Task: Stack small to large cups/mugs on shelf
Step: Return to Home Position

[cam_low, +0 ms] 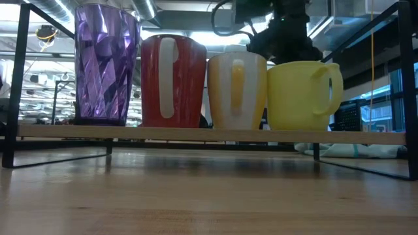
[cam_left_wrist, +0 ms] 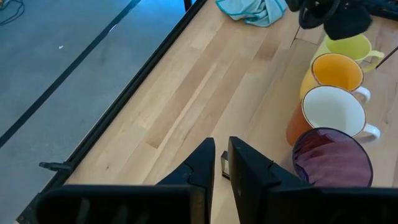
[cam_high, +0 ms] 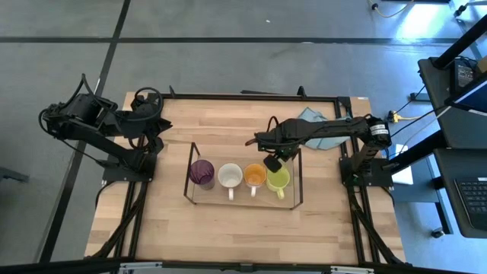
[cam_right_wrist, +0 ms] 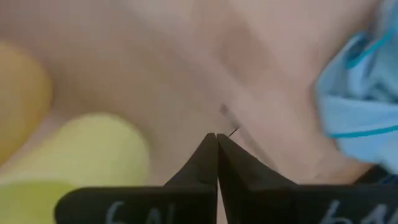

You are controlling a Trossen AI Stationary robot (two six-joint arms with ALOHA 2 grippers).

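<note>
Purple glass tumbler (cam_high: pixel 202 173), brown-orange mug (cam_high: pixel 230 176), orange mug (cam_high: pixel 255 175) and yellow-green mug (cam_high: pixel 278 180) were ranged on the black wire shelf (cam_low: pixel 196 134), stacking judged done, with the right gripper (cam_high: pixel 271 164) pinched empty over its yellow-green end and the left gripper (cam_left_wrist: pixel 221 149) near-closed, well off its purple end.

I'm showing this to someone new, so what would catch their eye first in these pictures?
Four cups line the wire shelf mid-table: purple cup, red mug, orange mug, yellow-green mug. The right gripper hovers by the yellow-green mug, fingers shut; the left gripper waits at the table's left side.
</note>
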